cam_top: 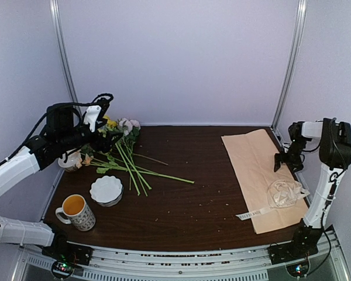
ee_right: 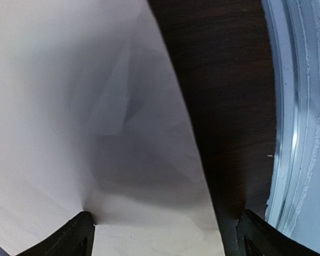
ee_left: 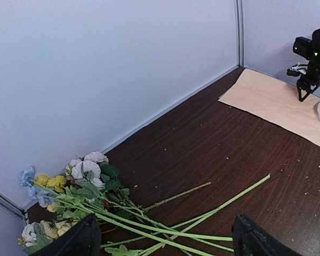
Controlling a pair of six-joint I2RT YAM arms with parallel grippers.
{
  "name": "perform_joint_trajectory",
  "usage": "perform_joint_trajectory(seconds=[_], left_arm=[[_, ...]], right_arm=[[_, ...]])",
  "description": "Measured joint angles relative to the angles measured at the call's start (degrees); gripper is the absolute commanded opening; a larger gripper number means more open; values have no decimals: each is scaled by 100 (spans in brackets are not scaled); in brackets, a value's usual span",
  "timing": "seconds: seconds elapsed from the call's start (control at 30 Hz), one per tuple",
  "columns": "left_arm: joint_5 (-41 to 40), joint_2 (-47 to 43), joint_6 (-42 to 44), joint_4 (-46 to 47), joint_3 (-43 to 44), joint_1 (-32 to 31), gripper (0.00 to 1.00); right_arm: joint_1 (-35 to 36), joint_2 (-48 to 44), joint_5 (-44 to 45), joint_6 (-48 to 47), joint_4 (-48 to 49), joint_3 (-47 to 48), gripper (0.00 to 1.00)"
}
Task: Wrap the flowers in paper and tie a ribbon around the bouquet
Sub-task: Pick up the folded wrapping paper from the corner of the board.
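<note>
The flowers (cam_top: 131, 167) lie loose at the table's back left, pastel heads toward the corner and green stems (ee_left: 149, 226) fanned to the right. My left gripper (cam_top: 108, 139) hovers open over the stems near the heads, its fingers (ee_left: 82, 240) wide apart with nothing between them. The peach-tan paper (cam_top: 262, 175) lies flat at the right. The cream ribbon (cam_top: 284, 194) is bunched on its near end, one lettered tail trailing left. My right gripper (cam_top: 282, 162) stands open astride the paper's (ee_right: 96, 106) right edge. No bouquet is in view.
A mug (cam_top: 77, 212) of orange drink and a white scalloped bowl (cam_top: 106, 189) stand front left. A small cup (cam_top: 70, 161) sits under the left arm. White walls close the back and sides. The table's metal rim (ee_right: 293, 133) runs just right of the right gripper.
</note>
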Motion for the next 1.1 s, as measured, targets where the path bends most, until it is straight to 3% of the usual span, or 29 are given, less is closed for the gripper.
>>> perform_joint_trajectory(seconds=[0.13,0.4,0.57,0.73,0.8,0.93,1.03,1.1], left_arm=[[-4,151,111,-28,0,-2,89],[-4,243,385,-221,2,-2,89],[7,221,514,-317,2,-2,89],[15,168,577,-326,2,-2,89],[17,142,595,-323,2,-2,89],[17,107,619,-323,2,-2,89],[17,81,638,-323,2,-2,89],[17,76,643,-321,2,-2,89]], right_arm=[[0,44,-496,-129,-245,205,80],[2,313,-1886,-245,-573,706,28],[48,315,-2505,-140,-636,734,3],[173,315,-2702,-142,-634,800,0],[273,315,-2706,-133,-619,820,23],[426,315,-2444,20,-577,822,79],[463,315,-2033,149,-472,852,99],[452,332,-1869,354,-426,946,99]])
